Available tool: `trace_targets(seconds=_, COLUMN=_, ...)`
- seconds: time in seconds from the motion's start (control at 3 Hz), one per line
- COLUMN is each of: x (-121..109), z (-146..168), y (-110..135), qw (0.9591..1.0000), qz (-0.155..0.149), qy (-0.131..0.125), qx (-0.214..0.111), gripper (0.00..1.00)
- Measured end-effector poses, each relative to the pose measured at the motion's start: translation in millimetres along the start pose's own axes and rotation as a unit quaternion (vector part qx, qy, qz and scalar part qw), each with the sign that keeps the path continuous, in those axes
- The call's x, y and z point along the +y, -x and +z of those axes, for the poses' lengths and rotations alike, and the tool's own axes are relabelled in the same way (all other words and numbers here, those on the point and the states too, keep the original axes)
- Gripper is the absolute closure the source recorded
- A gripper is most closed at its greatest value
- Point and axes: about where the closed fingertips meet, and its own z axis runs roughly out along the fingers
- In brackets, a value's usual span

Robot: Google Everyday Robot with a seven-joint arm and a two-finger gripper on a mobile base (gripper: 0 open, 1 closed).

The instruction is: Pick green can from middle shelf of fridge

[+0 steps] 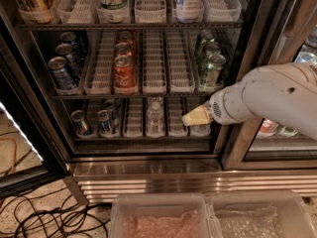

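Observation:
Three green cans stand in a row in the right lane of the middle shelf (148,96); the front green can (213,69) is light green with a silver top. My gripper (196,116), cream-coloured at the end of a white arm (270,97), comes in from the right. It sits below the front green can, in front of the lower shelf's right lane, apart from the can. The fridge (249,53) stands open in front of me, with a ribbed steel base (163,183).
Red cola cans (124,71) and blue cans (62,73) share the middle shelf, with white lane trays (154,63) between them. Below are small cans (105,121) and a water bottle (155,114). Two plastic bins (163,217) sit near me; cables (44,217) lie on the floor at left.

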Motion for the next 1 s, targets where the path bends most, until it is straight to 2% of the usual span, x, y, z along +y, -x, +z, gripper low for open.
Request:
trace_targets(seconds=0.33, x=-17, z=3, y=3, qw=0.999, qz=0.028, qy=-0.026, qx=-0.025, gripper=0.16)
trace_targets(seconds=0.67, x=-35, z=0, y=8, qw=0.9964, qz=0.046, qy=-0.051, qx=-0.049, gripper=0.08)
trace_targets(seconds=1.0, x=-47, z=-2, y=13, qw=0.994, qz=0.056, qy=-0.067, qx=-0.065, gripper=0.05)
